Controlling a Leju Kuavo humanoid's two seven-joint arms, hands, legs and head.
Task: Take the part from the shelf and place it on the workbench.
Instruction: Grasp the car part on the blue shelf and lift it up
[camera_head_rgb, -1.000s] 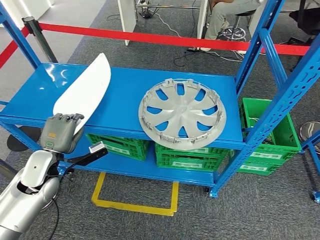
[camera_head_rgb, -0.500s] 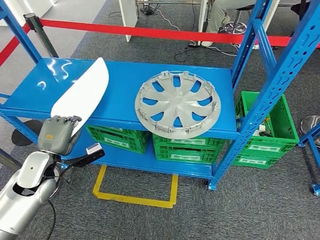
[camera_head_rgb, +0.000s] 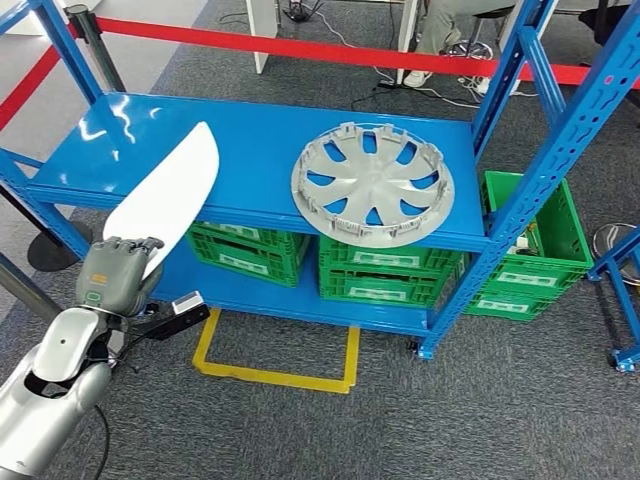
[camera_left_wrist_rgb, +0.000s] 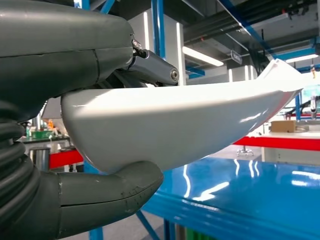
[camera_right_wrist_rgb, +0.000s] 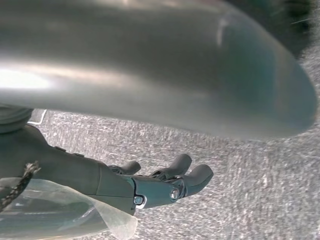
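One white part (camera_head_rgb: 167, 190) sits clamped in my left hand (camera_head_rgb: 115, 275), thumb beneath and fingers above, raised over the shelf's front left edge. My right hand (camera_right_wrist_rgb: 166, 182) hangs over carpet, fingers apart, holding nothing. One grey hubcap (camera_head_rgb: 373, 183) lies on the blue shelf (camera_head_rgb: 249, 150). Three stacks of green crates (camera_head_rgb: 381, 270) stand below.

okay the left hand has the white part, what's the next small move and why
Probably draw the white part back off the blue shelf. The left hand grips its near end, but its far end still reaches over the shelf top, so turning now could clip the frame.
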